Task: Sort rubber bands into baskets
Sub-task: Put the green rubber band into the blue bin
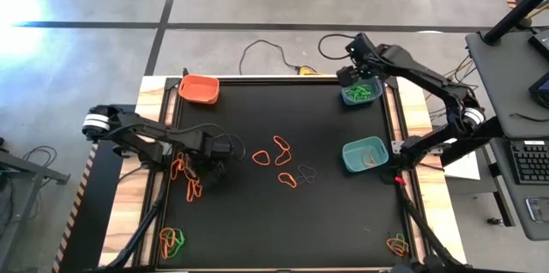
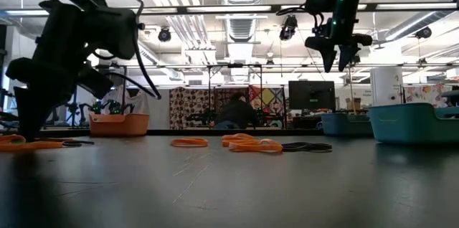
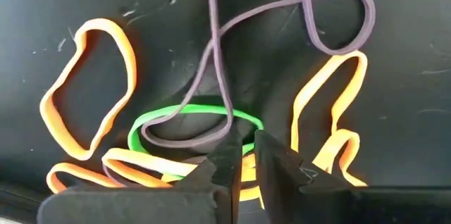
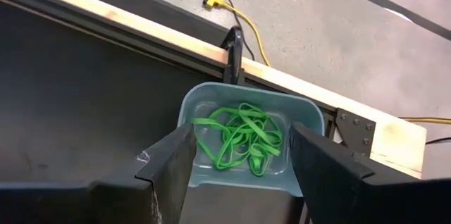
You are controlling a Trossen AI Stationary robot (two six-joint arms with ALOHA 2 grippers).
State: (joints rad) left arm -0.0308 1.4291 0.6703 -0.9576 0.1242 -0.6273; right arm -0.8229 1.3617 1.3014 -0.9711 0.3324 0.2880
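table mat: three baskets on it. one basket at the far left corner; a second at the far right corner, holding a tangle of rubber bands; a third nearer, along the right edge. loose bands lie mid-mat. a further cluster lies at the left, under the left gripper. the right gripper hangs over the far right basket. small heaps sit at the near left and near right corners.

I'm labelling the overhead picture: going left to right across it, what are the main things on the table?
Left pincer at the orange band pile → loose orange bands mid-table → teal basket.
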